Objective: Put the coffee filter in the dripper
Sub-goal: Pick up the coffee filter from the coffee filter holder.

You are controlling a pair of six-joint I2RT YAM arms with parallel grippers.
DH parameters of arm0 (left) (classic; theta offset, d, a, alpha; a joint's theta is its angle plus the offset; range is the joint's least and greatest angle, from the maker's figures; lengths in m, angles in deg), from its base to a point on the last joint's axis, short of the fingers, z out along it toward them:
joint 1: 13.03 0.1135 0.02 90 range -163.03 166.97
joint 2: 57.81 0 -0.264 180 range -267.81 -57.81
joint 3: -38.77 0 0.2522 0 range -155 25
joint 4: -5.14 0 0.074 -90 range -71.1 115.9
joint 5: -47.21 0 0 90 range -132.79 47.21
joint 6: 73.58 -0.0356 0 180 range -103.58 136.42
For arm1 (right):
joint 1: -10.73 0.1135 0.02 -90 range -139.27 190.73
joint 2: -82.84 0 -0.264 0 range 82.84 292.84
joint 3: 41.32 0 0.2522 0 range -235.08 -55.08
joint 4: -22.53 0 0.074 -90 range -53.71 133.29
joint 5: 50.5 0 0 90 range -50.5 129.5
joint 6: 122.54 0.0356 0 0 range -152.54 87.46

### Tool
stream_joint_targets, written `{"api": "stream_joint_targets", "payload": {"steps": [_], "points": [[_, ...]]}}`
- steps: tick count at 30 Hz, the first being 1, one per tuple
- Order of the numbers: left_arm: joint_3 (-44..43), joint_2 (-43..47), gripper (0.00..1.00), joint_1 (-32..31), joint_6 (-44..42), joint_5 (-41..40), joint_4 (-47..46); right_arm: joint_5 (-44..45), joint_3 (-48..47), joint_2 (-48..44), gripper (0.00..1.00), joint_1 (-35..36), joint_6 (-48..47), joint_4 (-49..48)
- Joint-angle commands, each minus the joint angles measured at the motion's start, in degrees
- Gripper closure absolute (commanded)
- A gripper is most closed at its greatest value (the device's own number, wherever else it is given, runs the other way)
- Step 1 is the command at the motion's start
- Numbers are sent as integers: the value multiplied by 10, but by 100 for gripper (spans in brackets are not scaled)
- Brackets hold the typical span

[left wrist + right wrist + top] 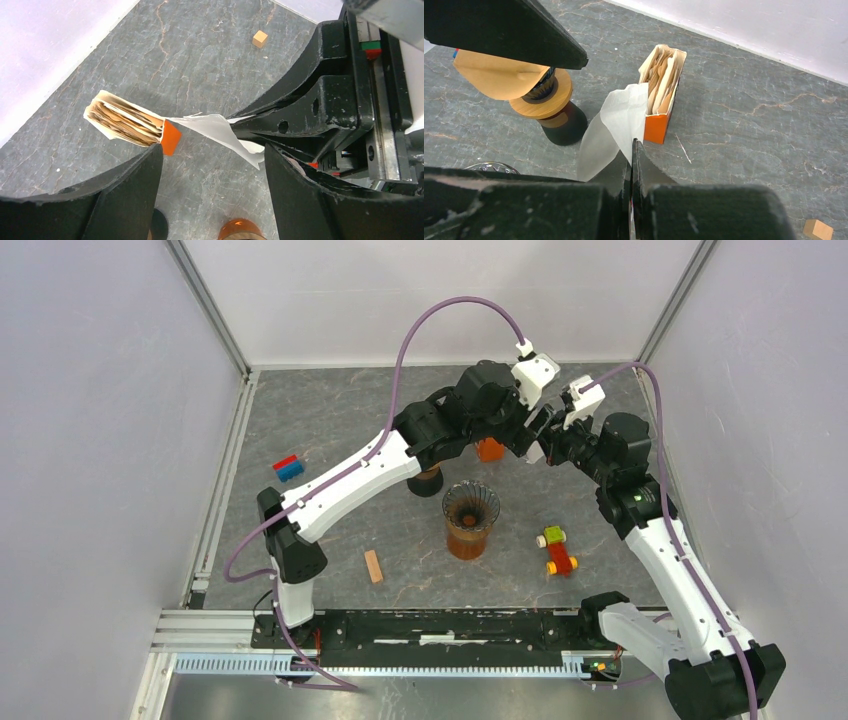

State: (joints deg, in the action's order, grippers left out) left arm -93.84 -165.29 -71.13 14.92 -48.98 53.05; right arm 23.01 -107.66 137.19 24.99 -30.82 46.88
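Our right claw (631, 155) is clenched on the filter (619, 115), pinching a lower edge of the white sheet between closed fingers. The filter hangs in the air, tilted. It is high above the mouth of the box (659, 127), so we judge it is free of the stack inside. The box stands upright on the table (330, 410) near the back wall.

Our left claw (212, 165) is released and holds nothing. Its fingers are spread wide above the box and the filter, touching neither as far as we can tell.

The dripper (470, 505), a dark ribbed cone sitting on an amber glass, stands nearer to us than the box and is well apart from the filter. Nothing lies in it.

We read the step in hand as bringing the left claw to the filter held in the air; carrying and seating it are not yet done. The next move calls for closing the left claw on the sheet (the claw looks placed to take or open it). We then have to swing it toward us over the dripper and lower it in point first. Thin paper held by one edge may flop or fold on the way.

Beside the box stands a black vessel (554, 115) with a wooden collar.
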Motion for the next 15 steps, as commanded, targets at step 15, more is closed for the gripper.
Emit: {"api": "stream_joint_targets", "payload": {"steps": [15], "points": [[5, 0, 28, -1, -35, -64, -34, -13, -17, -6, 100, -3, 8, -9]]}}
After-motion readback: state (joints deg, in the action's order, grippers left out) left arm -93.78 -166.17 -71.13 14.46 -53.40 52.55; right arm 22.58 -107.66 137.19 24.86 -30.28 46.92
